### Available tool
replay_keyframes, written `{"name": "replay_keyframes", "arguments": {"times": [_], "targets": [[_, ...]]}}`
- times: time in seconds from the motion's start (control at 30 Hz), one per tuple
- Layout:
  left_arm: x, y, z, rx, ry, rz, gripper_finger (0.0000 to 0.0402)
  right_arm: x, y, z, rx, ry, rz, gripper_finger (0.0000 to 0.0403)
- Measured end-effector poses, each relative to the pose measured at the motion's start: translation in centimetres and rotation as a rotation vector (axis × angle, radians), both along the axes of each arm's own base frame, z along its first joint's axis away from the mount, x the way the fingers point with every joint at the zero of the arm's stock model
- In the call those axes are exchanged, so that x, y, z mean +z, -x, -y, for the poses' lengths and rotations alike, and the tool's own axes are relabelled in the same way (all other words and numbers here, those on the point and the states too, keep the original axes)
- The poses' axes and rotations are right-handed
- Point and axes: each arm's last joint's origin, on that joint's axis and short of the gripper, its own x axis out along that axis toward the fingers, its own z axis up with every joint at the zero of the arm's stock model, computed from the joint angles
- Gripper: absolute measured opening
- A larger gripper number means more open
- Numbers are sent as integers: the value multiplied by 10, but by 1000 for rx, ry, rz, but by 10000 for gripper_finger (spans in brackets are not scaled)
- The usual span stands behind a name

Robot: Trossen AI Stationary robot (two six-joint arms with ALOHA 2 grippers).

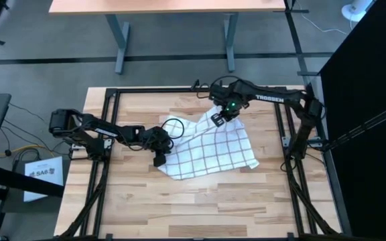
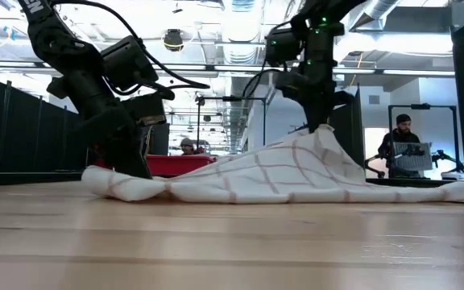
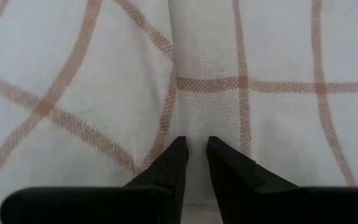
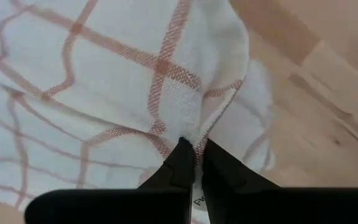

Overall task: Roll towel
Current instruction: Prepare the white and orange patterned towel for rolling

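Plainly, the tabletop [image 1: 179, 201] carried only the towel [image 1: 210, 150], which lay near its middle between the two arms, spread loosely as a rough diamond. Its grid lines ran slantwise to the tabletop's edges. Its long axis, as far as a crumpled cloth has one, ran from the corner near the left arm across to the corner at the right side, with a third corner lifted toward the far edge.

In the low view the towel [image 2: 280, 173] rose in a soft tent under the right arm and sagged flat everywhere else, which suggested a thin, light, limp cloth with no stiffness of its own. It would likely drape, crease and slide over the wood, and carry no risk of breakage. Because it sags wherever it is unsupported, corners and hems looked like the sensible holds, and a roll would probably need both ends of one edge held level.

The right tool [image 1: 221, 118] stood over the raised far corner, its fingers clenched on a pinch of towel [image 4: 166, 81] at the hem, just beside bare wood. The left tool [image 1: 161, 158] sat low at the near-left corner, where the cloth bunched into a small fold, and its fingers were slightly apart, with the towel [image 3: 197, 93] lying unpinched between them.
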Motion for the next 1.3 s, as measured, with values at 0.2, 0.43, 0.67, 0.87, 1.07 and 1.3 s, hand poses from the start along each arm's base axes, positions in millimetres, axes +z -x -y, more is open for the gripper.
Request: {"name": "replay_keyframes", "arguments": {"times": [0.2,0.43,0.67,0.87,1.07,1.3], "targets": [[0,-1,0,13,13,17,56,1,25,23,-14,-8,-28,7],[0,-2,1,19,18,20,56,28,51,42,-64,22,94,7],[-1,1,3,13,50,-10,56,29,64,54,-88,69,49,57],[-1,1,3,25,56,-11,56,28,77,62,-90,42,13,65],[-1,1,3,31,64,-11,56,28,98,84,-115,75,-15,64],[-1,1,6,-10,126,-11,56,30,88,59,91,-131,74,65]]}}
